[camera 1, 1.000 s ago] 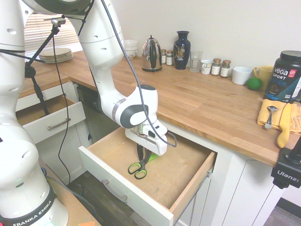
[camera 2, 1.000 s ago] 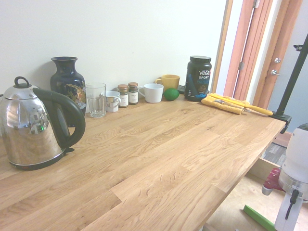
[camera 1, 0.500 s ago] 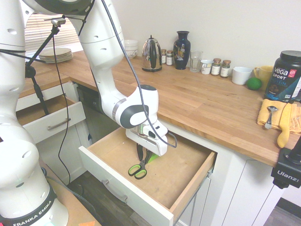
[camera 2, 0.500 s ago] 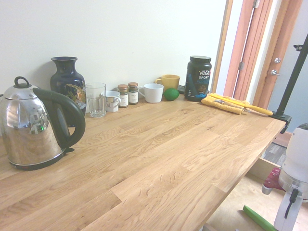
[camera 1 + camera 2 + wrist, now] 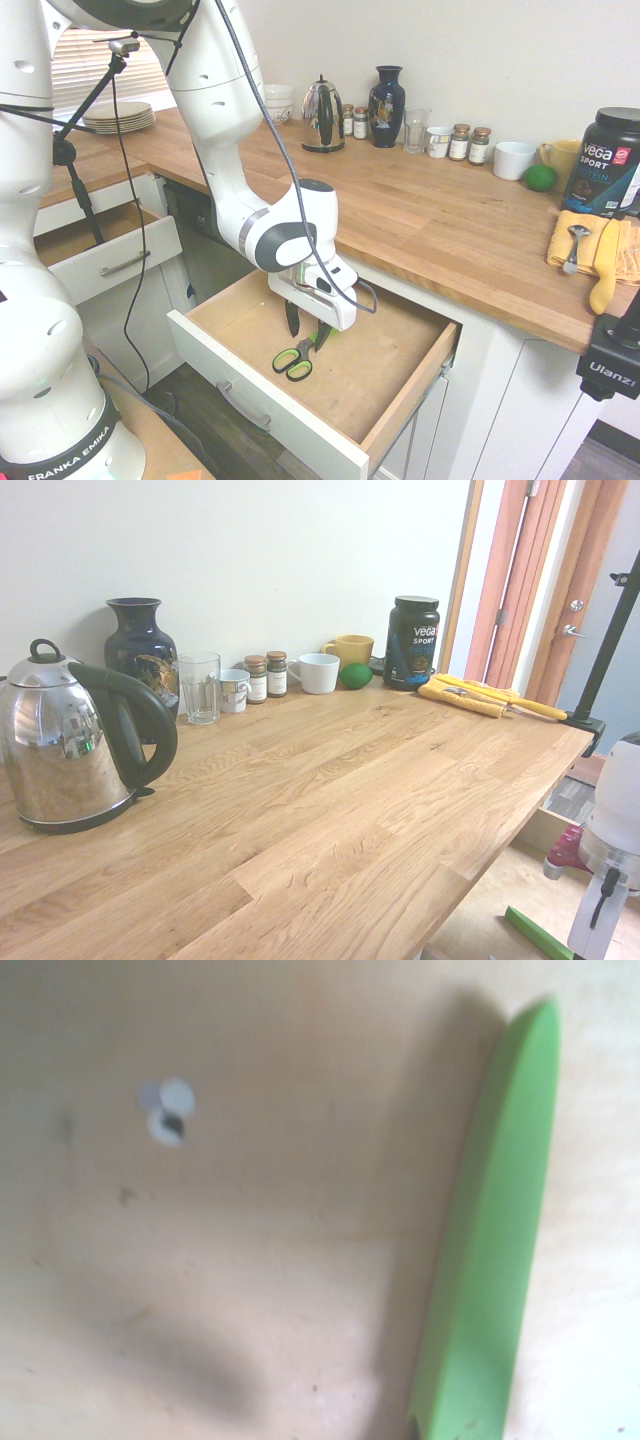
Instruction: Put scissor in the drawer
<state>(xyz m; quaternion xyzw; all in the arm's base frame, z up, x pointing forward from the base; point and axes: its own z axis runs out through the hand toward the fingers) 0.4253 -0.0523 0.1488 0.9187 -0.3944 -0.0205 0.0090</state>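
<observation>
The scissor (image 5: pixel 297 358) lies flat in the drawer (image 5: pixel 390 385). It looks light, hard and a bit slippery. The gripper (image 5: pixel 305 322) has let go; grab it in the middle.

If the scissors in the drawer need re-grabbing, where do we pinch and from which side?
Pinch the scissors across the narrow neck where the loop handles meet the green sheath, coming straight down. They appear to lie flat on the drawer bottom, so only a top approach fits, and the loops look too wide.
</observation>
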